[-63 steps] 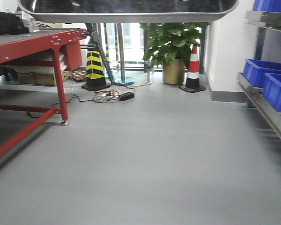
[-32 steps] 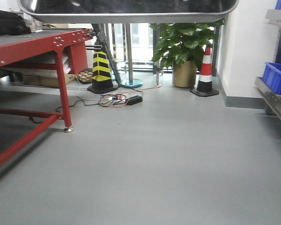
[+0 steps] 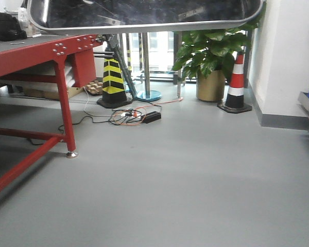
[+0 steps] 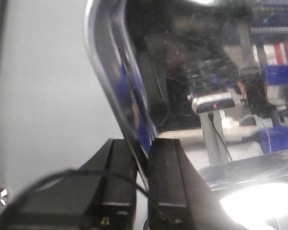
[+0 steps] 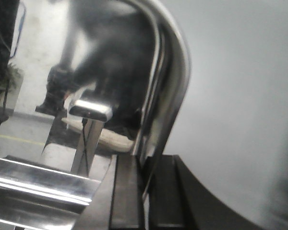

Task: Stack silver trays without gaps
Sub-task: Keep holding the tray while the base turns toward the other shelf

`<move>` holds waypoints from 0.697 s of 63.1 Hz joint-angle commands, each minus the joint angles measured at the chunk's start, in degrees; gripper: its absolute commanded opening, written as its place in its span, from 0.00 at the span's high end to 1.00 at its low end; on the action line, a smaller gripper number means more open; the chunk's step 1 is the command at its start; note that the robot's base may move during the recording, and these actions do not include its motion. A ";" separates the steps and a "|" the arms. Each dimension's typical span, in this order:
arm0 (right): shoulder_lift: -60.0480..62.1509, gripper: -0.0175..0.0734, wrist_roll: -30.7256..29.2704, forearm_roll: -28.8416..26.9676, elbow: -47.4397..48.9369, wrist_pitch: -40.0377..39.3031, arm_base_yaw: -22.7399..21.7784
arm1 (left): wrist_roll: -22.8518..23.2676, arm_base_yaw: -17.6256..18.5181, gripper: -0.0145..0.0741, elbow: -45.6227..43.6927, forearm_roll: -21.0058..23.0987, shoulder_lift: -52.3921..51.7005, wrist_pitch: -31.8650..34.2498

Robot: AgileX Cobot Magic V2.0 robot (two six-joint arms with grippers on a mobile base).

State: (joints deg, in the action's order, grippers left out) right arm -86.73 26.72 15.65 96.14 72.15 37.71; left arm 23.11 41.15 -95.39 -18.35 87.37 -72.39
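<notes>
Grey floor (image 3: 195, 180) open mid-room. Red counter (image 3: 36, 51) far left, then yellow-black cone (image 3: 113, 82), cable tangle (image 3: 129, 116), potted plant (image 3: 211, 56), orange-white cone (image 3: 236, 85). Silver tray (image 3: 144, 13) up in the air, spanning top of front view. Left gripper (image 4: 143, 163) clamped on its rolled rim, right gripper (image 5: 146, 177) likewise.

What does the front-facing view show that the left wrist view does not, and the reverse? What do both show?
Only the front-facing view shows the black-and-yellow cone, the potted plant and the orange-and-white cone. Only the left wrist view shows the left gripper, its fingers closed on the rim of the silver tray. Both show that tray, raised, the grey floor and part of the red table.
</notes>
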 commanded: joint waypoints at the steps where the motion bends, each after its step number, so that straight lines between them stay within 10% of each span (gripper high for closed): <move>1: 2.40 0.75 -1.52 -1.01 1.85 1.63 0.70 | -2.08 1.12 0.89 -1.59 1.23 -1.25 -1.92; 44: 2.35 0.75 -1.52 -1.01 1.85 1.67 0.70 | -2.08 1.12 0.89 -1.59 1.23 -1.21 -1.82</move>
State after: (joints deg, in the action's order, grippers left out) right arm -86.73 26.52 15.69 96.04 72.15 37.71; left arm 23.11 41.15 -95.39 -18.62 87.80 -72.39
